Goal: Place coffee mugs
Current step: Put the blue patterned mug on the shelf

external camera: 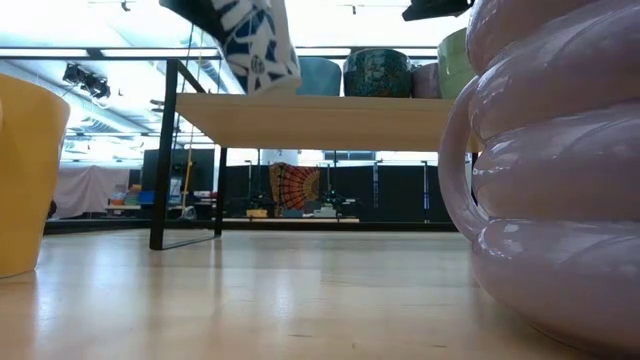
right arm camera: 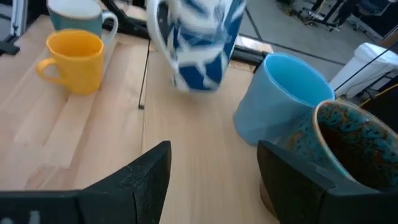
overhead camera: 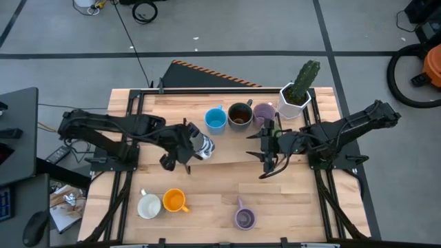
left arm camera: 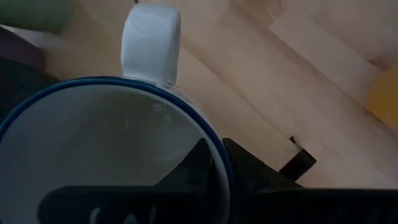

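Observation:
My left gripper (overhead camera: 187,146) is shut on a white mug with a blue pattern (overhead camera: 202,145) and holds it in the air by the near edge of the raised wooden shelf (external camera: 320,110). On the shelf stand a blue mug (overhead camera: 216,119), a dark brown mug (overhead camera: 239,115), a purple mug (overhead camera: 264,113) and a green mug (external camera: 455,60). My right gripper (right arm camera: 214,180) hovers open to the right, facing the blue mug (right arm camera: 280,106). On the lower table stand a white mug (overhead camera: 149,205), an orange mug (overhead camera: 175,200) and a purple mug (overhead camera: 244,218). My left gripper holds the patterned mug by its blue rim (left arm camera: 214,146), a short way round from the white handle (left arm camera: 151,43). One finger (left arm camera: 196,165) is inside the mug and the other outside. The mug (external camera: 250,40) is lifted clear of the table and tilted.
A white hexagonal pot with a cactus (overhead camera: 298,95) stands at the shelf's far right. The shelf's dark frame leg (external camera: 160,150) stands on the lower table. Bare wood lies between the near mugs and the shelf.

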`<state>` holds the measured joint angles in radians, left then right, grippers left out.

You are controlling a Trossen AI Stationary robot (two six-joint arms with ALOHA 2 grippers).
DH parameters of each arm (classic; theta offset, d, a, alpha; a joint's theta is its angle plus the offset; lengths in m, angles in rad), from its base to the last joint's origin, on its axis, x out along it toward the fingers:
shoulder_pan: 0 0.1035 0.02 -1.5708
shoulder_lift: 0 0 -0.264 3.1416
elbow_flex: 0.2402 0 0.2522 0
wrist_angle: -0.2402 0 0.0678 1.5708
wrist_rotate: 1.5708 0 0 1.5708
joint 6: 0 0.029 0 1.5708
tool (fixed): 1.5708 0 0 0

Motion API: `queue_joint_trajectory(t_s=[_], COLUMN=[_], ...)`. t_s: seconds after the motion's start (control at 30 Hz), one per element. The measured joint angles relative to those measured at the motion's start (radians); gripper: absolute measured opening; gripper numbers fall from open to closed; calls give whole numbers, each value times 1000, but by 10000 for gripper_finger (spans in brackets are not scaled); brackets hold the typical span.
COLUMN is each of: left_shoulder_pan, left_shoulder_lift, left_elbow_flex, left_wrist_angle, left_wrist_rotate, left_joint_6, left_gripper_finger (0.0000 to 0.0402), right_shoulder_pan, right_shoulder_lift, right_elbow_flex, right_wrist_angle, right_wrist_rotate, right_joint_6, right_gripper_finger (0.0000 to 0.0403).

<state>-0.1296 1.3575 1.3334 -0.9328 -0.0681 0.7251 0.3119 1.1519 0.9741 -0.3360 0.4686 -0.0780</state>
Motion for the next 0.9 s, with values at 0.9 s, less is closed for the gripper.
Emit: queue_joint_trajectory(t_s=[0.9], left_shoulder_pan=[44], left_shoulder_lift=[54], left_elbow_flex=[0], left_wrist_angle=[-8], left_wrist_rotate=[-68], left_joint_6=[45], left_gripper_finger=[80], right_shoulder_pan=[0], right_shoulder_lift=[0], right_elbow_flex=[0], right_wrist_angle=[29], right_wrist_rotate=[-26], right_joint_6=[8], right_gripper_finger=[245])
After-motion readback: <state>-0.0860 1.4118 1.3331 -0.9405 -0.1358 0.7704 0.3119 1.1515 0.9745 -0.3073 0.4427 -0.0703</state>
